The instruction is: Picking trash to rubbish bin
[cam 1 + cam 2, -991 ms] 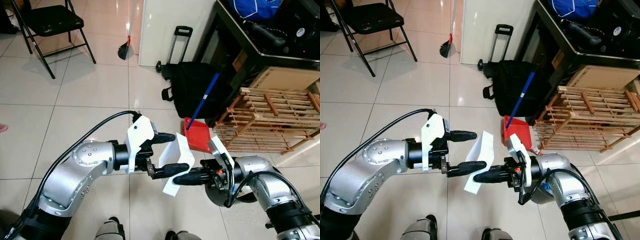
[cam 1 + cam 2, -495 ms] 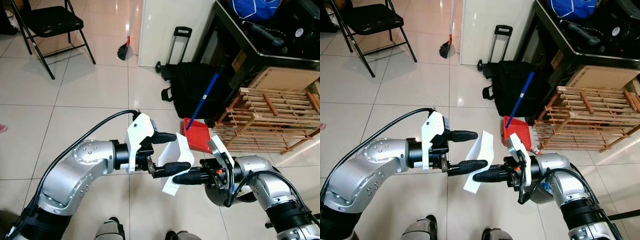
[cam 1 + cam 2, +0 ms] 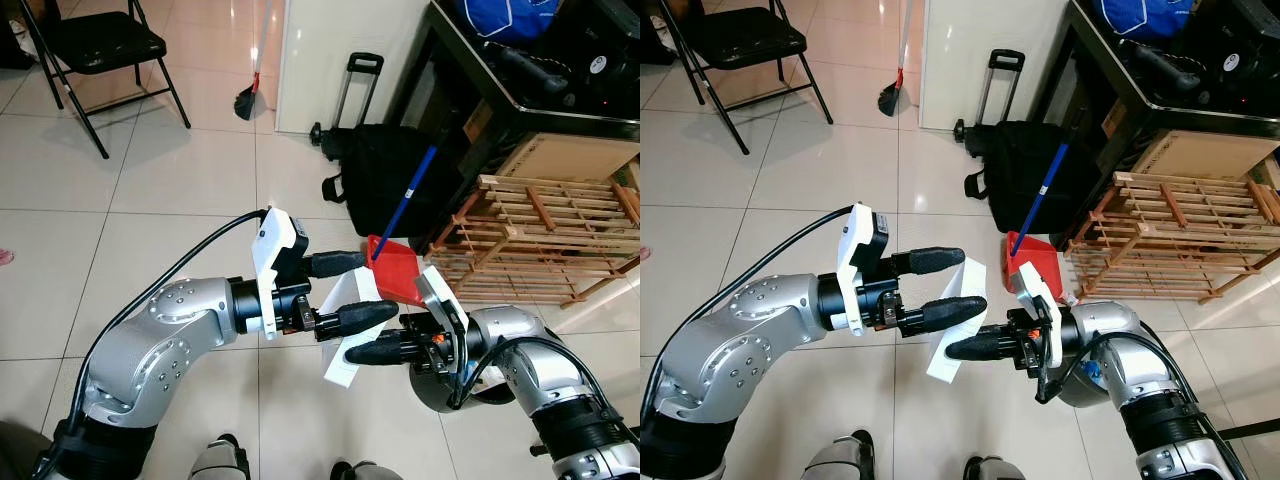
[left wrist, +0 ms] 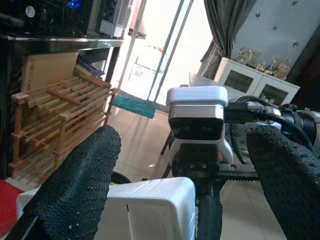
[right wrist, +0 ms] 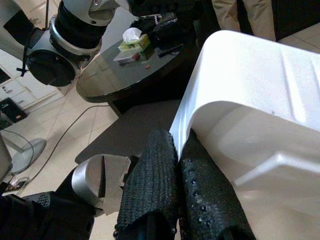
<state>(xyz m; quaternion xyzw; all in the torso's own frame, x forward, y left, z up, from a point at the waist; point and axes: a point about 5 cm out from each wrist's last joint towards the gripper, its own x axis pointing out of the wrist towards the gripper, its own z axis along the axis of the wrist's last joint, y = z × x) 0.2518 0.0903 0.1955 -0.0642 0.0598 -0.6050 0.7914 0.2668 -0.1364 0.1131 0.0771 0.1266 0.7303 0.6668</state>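
Two pincers meet mid-frame: my right gripper pinches the white tray, left gripper spread open. Next: find the bin.

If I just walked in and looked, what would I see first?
First, the two silver arms meeting in the middle over the tiled floor, with a white foam tray between them. The right claw is pinched shut on the tray's edge, while the left claw is open around its top. Just behind sits a bright red dustpan with a blue handle, beside a wooden rack.
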